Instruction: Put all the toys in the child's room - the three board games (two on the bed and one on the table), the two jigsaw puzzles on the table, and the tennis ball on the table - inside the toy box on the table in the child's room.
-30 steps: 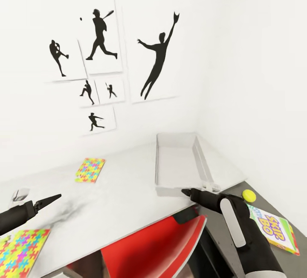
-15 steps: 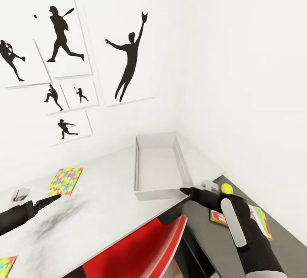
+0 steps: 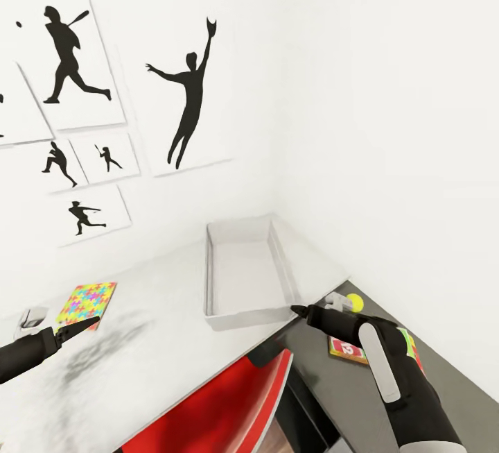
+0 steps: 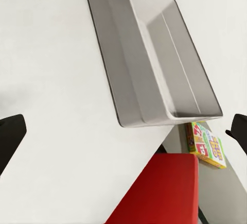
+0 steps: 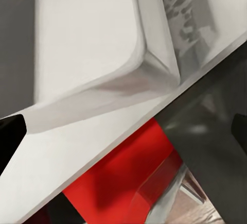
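Nearest, both arms reach forward low over the scene. The right pincer (image 3: pixel 299 311) looks drawn to a closed point in the head view, yet its own wrist view shows dark fingertips at opposite edges with nothing between them, so I cannot tell how far it is open; it holds nothing. The left pincer (image 3: pixel 77 329) also tapers to a point in the head view, its tips likewise stand apart at the edges of the left wrist view, and it too is empty. Below and between the arms is a red chair (image 3: pixel 229 404), tucked under the tabletop (image 3: pixel 159 342). Just beyond the right pincer's tip sits the white box (image 3: pixel 246 276), open and empty, its near corner almost at the tip. To that pincer's right, lower down on a dark surface (image 3: pixel 346 397), lie a board game (image 3: pixel 346 350), partly hidden by the arm, and the ball (image 3: pixel 355 302). Just beyond the left pincer lies a puzzle (image 3: pixel 86 302). Farther off, silhouette posters (image 3: pixel 187 99) hang on the wall. Nothing is in the box yet, so this reads as the approach before a first pick. The next move likely calls for opening the right pincer and lowering it over the ball or game, then lifting it across to the box.
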